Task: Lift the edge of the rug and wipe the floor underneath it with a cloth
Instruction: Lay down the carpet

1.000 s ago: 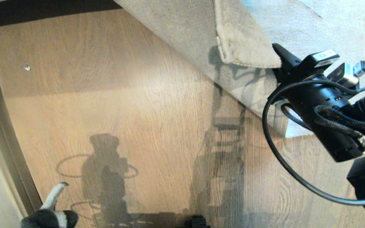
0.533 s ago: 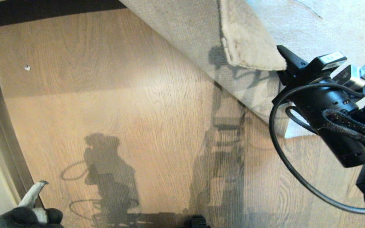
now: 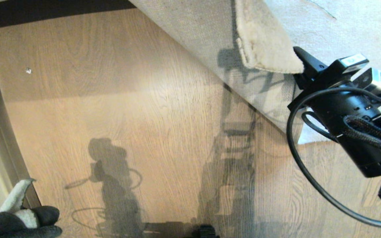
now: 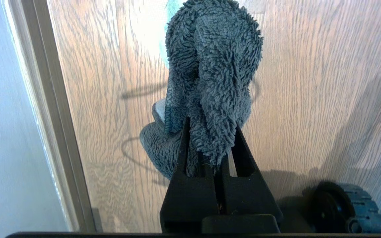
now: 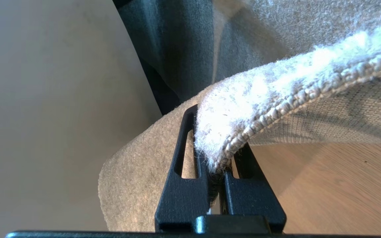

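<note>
My right gripper (image 5: 217, 158) was up at the far right of the head view, its black fingers (image 5: 184, 155) pinched tight on the rug (image 5: 243, 112) corner, which I held lifted off the floor. My right arm (image 3: 359, 132) reached in from the right edge, the wrist angled up and leftward, with black cables looping loosely below it. My left gripper (image 4: 210, 155) sat low at the near left corner, just outside the head view, its jaws clamped on the cloth (image 4: 210, 72), which bunched out beyond the fingertips and hung above the floor
</note>
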### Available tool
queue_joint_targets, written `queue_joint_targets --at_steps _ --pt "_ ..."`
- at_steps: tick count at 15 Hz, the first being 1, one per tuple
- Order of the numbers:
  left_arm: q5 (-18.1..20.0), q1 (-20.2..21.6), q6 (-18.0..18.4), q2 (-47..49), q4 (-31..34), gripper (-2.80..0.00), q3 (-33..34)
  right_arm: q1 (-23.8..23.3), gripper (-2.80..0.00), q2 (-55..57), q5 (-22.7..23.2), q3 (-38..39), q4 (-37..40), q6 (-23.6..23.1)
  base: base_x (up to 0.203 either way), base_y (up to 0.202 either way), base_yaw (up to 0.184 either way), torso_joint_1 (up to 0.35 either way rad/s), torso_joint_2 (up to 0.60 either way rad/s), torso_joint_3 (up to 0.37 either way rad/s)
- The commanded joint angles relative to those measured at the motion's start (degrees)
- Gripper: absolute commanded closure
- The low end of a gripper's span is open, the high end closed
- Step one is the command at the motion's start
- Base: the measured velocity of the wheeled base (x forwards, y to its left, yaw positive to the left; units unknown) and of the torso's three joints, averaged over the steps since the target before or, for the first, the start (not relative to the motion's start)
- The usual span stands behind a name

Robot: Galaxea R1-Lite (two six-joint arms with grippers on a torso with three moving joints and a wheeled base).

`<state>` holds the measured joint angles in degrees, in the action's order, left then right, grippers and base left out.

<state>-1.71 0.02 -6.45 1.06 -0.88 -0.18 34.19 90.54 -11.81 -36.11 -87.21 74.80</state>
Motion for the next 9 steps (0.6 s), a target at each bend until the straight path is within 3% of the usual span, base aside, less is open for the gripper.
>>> queue_joint_targets --at_steps 1,9 --pt "-0.1 0.0 -0.1 -1.1 -0.1 0.0 0.0 0.0 0.0 -0.1 -0.1 0.2 -2.4 0.3 0.0 0.0 0.0 0.0 0.0 0.0" --pt "-0.1 0.0 -0.1 -1.1 -0.1 0.0 0.0 0.0 0.0 -0.6 -0.2 1.7 -2.4 -1.5 0.0 0.0 0.0 0.0 0.0 0.0"
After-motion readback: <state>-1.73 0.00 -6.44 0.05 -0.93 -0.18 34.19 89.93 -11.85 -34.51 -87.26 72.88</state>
